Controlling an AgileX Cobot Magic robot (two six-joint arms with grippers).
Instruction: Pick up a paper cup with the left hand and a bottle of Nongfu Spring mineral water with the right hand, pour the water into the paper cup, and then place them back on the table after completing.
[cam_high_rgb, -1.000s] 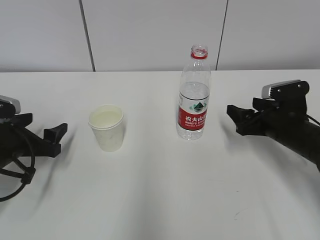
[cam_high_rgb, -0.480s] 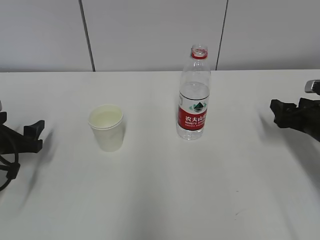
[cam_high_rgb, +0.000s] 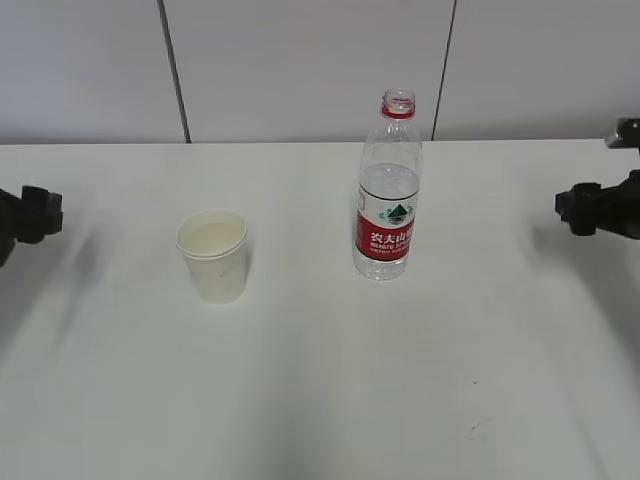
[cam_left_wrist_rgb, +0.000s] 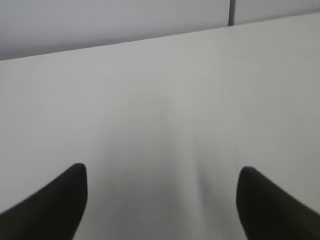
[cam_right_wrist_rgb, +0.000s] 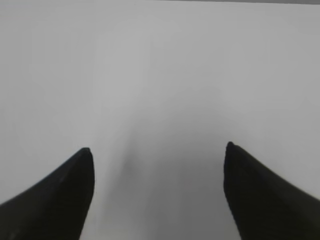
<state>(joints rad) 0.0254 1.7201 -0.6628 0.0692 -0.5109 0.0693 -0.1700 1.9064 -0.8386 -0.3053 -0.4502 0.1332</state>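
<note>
The bottle (cam_high_rgb: 389, 190) stands upright on the table (cam_high_rgb: 320, 400), its long axis vertical and its open mouth pointing straight up, with no cap on the neck. It is a clear plastic bottle with a red ring below the mouth and a red and white label around the lower body bearing a green emblem and white characters. The water (cam_high_rgb: 388, 185) inside is clear and colourless, and its surface sits a little above the label, leaving the upper shoulder and neck unfilled. The bottle is right of the table's middle, toward the back. The paper cup (cam_high_rgb: 213, 255) stands upright to the left of the bottle and slightly nearer the camera, well apart from it, its open mouth facing up; it is pale cream-white with a rolled rim, and whether anything is in it cannot be told. The left hand (cam_high_rgb: 28, 214) shows only as a dark tip at the left edge of the exterior view, well apart from the cup; in the left wrist view its two black fingers (cam_left_wrist_rgb: 55, 210) are spread wide with bare table between them. The right hand (cam_high_rgb: 598, 208) sits at the right edge, well apart from the bottle; in the right wrist view its fingers (cam_right_wrist_rgb: 60, 200) are likewise spread wide over bare table, holding nothing.
</note>
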